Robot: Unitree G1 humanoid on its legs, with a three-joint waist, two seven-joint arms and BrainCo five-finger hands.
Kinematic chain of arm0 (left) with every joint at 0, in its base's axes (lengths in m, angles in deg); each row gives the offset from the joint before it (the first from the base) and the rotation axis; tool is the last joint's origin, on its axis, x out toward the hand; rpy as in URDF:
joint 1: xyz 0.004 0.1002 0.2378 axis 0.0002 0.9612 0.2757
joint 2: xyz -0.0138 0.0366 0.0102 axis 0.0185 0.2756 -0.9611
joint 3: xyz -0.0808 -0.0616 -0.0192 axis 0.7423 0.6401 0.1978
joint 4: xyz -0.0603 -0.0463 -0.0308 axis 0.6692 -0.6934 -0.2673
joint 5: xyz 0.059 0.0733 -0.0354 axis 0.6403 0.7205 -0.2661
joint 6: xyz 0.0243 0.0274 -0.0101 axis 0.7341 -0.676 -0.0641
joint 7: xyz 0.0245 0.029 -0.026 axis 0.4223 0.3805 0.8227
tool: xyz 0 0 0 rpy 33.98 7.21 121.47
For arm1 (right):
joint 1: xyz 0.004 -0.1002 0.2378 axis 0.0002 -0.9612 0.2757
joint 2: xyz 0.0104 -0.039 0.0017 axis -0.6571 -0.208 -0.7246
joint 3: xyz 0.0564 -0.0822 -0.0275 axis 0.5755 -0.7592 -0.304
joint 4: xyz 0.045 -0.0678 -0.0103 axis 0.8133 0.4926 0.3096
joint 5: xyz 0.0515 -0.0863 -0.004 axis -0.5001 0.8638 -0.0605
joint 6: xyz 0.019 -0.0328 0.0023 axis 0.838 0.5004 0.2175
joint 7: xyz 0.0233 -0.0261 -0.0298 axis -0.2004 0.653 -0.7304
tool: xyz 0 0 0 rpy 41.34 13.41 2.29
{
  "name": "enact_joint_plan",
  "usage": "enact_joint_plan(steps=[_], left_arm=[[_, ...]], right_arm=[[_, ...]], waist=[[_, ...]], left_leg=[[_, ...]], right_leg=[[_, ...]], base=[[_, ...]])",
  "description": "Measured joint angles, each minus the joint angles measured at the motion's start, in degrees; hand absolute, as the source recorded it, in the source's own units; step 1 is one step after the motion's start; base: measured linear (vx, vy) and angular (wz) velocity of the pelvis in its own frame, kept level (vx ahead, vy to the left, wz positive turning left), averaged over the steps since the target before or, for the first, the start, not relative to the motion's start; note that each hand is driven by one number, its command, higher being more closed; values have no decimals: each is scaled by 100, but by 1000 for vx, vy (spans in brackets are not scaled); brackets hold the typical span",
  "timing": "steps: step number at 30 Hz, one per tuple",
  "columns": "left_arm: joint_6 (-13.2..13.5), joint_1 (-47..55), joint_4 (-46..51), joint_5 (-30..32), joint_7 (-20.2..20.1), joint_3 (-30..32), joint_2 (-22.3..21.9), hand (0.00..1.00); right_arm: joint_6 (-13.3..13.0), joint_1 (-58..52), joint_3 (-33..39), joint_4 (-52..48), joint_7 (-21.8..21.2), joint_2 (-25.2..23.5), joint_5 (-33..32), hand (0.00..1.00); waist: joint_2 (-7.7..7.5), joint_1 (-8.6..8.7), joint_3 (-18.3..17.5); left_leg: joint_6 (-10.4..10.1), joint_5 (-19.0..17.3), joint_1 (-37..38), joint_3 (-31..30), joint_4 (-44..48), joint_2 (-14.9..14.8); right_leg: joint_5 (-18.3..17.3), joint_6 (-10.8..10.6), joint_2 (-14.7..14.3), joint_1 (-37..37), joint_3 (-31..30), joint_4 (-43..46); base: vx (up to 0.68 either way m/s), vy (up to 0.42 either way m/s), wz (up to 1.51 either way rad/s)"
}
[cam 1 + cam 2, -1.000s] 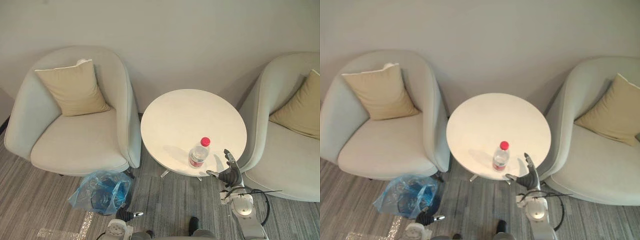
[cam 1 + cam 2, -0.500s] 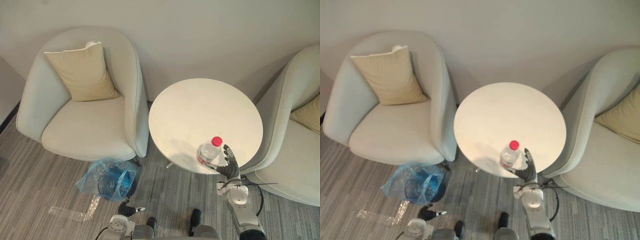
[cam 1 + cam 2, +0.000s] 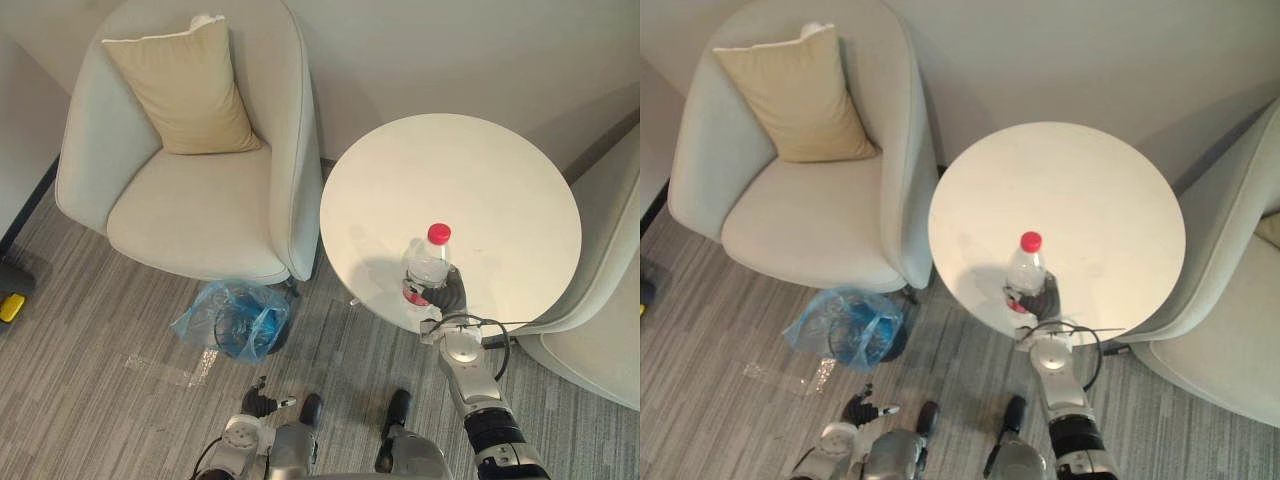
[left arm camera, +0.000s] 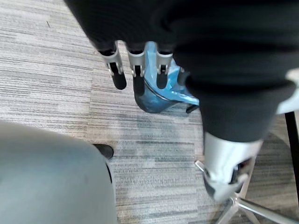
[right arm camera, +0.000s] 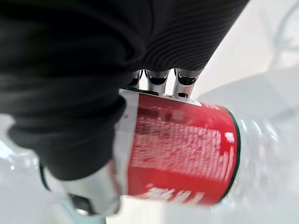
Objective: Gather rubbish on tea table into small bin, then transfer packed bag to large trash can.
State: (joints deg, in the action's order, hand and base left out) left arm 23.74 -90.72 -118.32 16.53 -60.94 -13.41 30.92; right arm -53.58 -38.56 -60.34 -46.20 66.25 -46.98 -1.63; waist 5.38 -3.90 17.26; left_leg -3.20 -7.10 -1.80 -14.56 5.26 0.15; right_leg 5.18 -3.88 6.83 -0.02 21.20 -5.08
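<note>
Right hand point(image 3: 450, 298) curls fingers and thumb round the clear red-capped plastic bottle point(image 3: 428, 262) standing at the lower edge of the round white tea table point(image 3: 480, 170), centre-right; left hand point(image 4: 137, 79) hangs straight-fingered above the carpet, short of the blue-bagged small bin point(image 3: 235, 320).

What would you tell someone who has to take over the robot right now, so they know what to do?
Right hand: curled round the lower part of the bottle, which stands upright near the front edge of the table.
Left hand: open and empty, hanging low over the carpet.
Bin: on the floor, lined with a blue bag, beside the armchair and to the left of the table.
Done: the bottle is grasped, but it looks not yet lifted.
Left: carry the bottle to the bin and drop it in, then take the bag to the large trash can.
</note>
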Motion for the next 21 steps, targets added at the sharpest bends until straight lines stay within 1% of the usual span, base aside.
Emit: enact_joint_plan(steps=[5,9,12,15,19,21], left_arm=[[-1,0,1,14,3,2,-2,0],[-12,1,-3,46,2,3,-2,0],[-20,3,-24,193,-4,-1,-1,0],[-36,8,-44,251,-9,-2,17,0],[-61,97,-95,259,-13,-5,73,0],[-62,101,-149,297,-13,-4,78,0]], right_arm=[[0,-208,-48,-212,-32,-14,1,100],[-12,-666,-54,-852,-168,-15,3,100],[-49,-988,-54,-1203,-265,-13,2,100],[-69,-1194,-92,-1452,-341,-16,4,100],[-70,-1515,-229,-1696,-469,-29,14,100],[-70,-1596,-255,-1799,-489,-30,24,100]], waist=[[-2,-3,-1],[-17,-1,-9],[-40,37,-22],[-103,65,-67],[-267,75,-339],[-292,76,-418]], left_leg=[[3,-2,28,13,0,1],[7,-6,133,143,-8,-10],[22,-28,313,235,-19,-31],[23,-63,389,319,-35,-52],[16,-68,411,420,-53,-77],[16,-68,434,457,-69,-78]], right_leg=[[0,0,7,-19,-105,0],[0,-1,6,-52,-279,0],[-7,-11,-6,-185,-374,-1],[-11,-20,-25,-196,-490,-2],[-3,-28,-50,-190,-619,-4],[6,-37,-50,-191,-644,-4]], base=[[1,4,-1],[-9,14,-16],[-33,8,-20],[-51,7,-18],[-57,1,-11],[-34,8,-10]])
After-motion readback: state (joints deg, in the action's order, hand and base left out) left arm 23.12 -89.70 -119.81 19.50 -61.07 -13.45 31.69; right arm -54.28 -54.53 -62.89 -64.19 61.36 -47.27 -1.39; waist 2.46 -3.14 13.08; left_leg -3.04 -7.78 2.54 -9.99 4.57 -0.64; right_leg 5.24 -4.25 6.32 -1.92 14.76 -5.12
